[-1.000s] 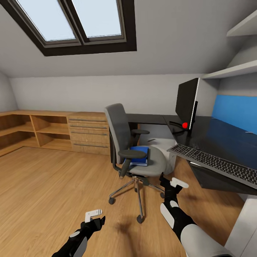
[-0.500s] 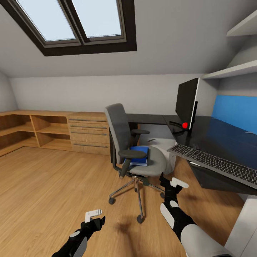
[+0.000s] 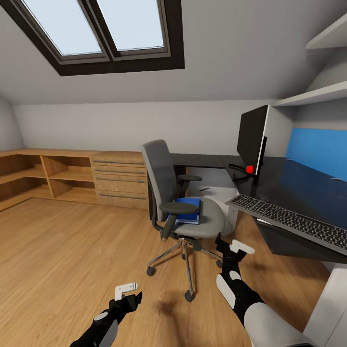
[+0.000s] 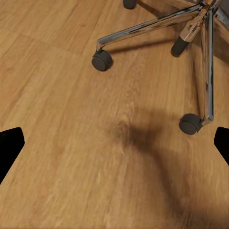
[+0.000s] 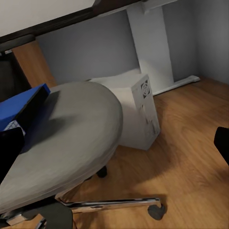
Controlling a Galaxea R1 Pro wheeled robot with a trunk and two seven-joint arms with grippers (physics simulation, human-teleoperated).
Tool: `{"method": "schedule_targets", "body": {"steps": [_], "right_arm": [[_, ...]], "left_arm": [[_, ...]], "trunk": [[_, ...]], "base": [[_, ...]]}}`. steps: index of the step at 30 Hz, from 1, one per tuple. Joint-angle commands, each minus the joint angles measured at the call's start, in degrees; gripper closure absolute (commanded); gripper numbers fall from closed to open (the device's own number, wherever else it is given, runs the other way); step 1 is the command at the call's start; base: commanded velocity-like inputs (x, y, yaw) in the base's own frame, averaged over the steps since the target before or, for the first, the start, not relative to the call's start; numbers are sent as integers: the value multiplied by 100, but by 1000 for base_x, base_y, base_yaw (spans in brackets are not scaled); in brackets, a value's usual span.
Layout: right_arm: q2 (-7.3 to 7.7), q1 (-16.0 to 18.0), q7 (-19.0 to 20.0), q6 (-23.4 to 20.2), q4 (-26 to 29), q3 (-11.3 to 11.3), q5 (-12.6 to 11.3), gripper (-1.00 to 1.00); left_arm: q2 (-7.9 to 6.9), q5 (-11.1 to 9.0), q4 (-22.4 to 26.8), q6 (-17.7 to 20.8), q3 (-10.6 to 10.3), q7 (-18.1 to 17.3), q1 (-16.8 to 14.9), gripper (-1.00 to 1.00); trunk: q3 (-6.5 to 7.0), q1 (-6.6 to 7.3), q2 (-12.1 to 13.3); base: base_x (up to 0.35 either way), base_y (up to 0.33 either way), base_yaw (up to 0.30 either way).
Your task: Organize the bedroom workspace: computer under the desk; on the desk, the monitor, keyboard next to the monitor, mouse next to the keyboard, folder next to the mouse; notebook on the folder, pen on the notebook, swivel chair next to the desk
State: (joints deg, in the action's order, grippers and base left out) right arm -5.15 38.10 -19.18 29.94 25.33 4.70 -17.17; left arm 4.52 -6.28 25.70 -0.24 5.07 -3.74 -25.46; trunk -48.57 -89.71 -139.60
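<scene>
The grey swivel chair [image 3: 180, 202] stands in the middle of the room on the wooden floor [image 3: 62, 250], facing toward the dark surface [image 3: 299, 185] that runs along the right wall. On its seat lies a blue folder [image 3: 189, 210], tucked behind the near armrest, with what looks like a second flat item stacked with it; I cannot tell which is the notebook. The black monitor [image 3: 252, 137] stands upright on the surface, seen almost edge-on, and a small red object [image 3: 249, 169] sits at its foot. The keyboard [image 3: 291, 221] lies nearer, along the front edge of the surface, with part of it overhanging. The white computer [image 5: 138, 112] stands on the floor below the surface, just beyond the chair's seat, beside a white desk leg [image 5: 152, 45].

The left gripper [image 3: 126, 291] hangs low over bare floor, well short of the chair. Its 2 fingers [image 4: 10, 143] show as dark tips at opposite edges of the left wrist view, spread wide with nothing between them but floorboards and the chair's chrome base [image 4: 191, 28] with its castors. The right gripper [image 3: 233, 250] is raised near the front of the chair's seat, between chair and surface. Its fingers [image 5: 9, 148] are likewise set far apart and hold nothing; the seat cushion and the blue folder [image 5: 24, 109] lie ahead of them.

Wooden shelving and drawers [image 3: 72, 178] line the far wall under a skylight [image 3: 96, 29].
</scene>
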Motion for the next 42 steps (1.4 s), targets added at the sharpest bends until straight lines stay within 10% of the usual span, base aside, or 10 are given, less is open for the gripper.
{"method": "schedule_targets", "body": {"steps": [1, 11, 42], "right_arm": [[5, 4, -42, 21, -5, 48, -41, -100], [49, -4, 544, 21, -19, 40, -29, -100], [58, -4, 600, 21, -19, 31, -41, -100]], "left_arm": [[5, -49, -3, -2, 36, -39, -3, -100], [5, -49, -3, -3, 38, -39, -3, -100], [5, -49, -3, -3, 38, -39, -3, -100]], "trunk": [[-6, 1, -3], [-6, 1, -3], [-6, 1, -3]], "base": [[29, 0, 0], [140, 0, 0], [81, 0, 0]]}}
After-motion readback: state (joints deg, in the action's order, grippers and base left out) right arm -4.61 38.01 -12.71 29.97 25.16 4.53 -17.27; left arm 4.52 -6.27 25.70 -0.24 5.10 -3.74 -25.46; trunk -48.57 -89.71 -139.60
